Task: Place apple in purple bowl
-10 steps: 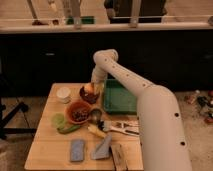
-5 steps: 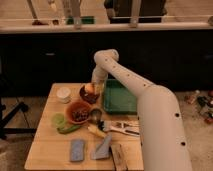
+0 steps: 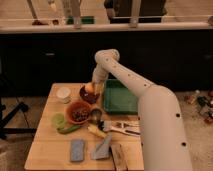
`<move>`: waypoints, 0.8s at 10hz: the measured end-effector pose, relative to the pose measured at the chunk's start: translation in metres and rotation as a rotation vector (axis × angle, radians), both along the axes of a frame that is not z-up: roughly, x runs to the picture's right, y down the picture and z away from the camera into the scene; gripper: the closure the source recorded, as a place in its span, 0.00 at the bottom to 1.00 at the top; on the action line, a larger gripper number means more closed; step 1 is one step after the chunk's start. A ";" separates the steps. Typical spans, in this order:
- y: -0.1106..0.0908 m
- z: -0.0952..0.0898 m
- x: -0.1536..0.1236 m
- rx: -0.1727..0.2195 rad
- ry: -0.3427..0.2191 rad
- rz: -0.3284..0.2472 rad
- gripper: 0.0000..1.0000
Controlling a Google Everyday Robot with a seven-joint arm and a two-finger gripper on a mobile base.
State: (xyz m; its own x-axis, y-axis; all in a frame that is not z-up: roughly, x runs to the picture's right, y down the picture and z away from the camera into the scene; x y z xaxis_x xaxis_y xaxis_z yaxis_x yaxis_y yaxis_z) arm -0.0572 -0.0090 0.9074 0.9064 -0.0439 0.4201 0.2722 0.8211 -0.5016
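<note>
The purple bowl (image 3: 88, 96) stands at the back of the wooden table (image 3: 50, 150), between the white cup and the green tray. The apple (image 3: 89, 88), small and orange-yellow, sits right at the bowl, over its dark inside. My gripper (image 3: 94, 85) comes down from above at the bowl's right rim and is right against the apple. The arm runs from the lower right up and over the tray. I cannot tell whether the apple rests in the bowl or hangs just above it.
A white cup (image 3: 63, 94) is left of the bowl and an orange bowl (image 3: 78, 111) in front of it. A green tray (image 3: 120, 97) is at the right. A yellow banana-like item (image 3: 96, 131), a blue sponge (image 3: 77, 149) and utensils (image 3: 122, 127) lie in front.
</note>
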 end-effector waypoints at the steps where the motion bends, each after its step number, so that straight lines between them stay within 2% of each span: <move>1: 0.000 0.000 0.000 0.000 -0.001 0.001 0.38; 3: -0.001 0.000 0.000 0.000 -0.006 0.003 0.23; 4: -0.001 0.000 0.000 0.002 -0.008 0.005 0.20; 8: -0.001 -0.002 0.000 0.010 -0.018 0.013 0.20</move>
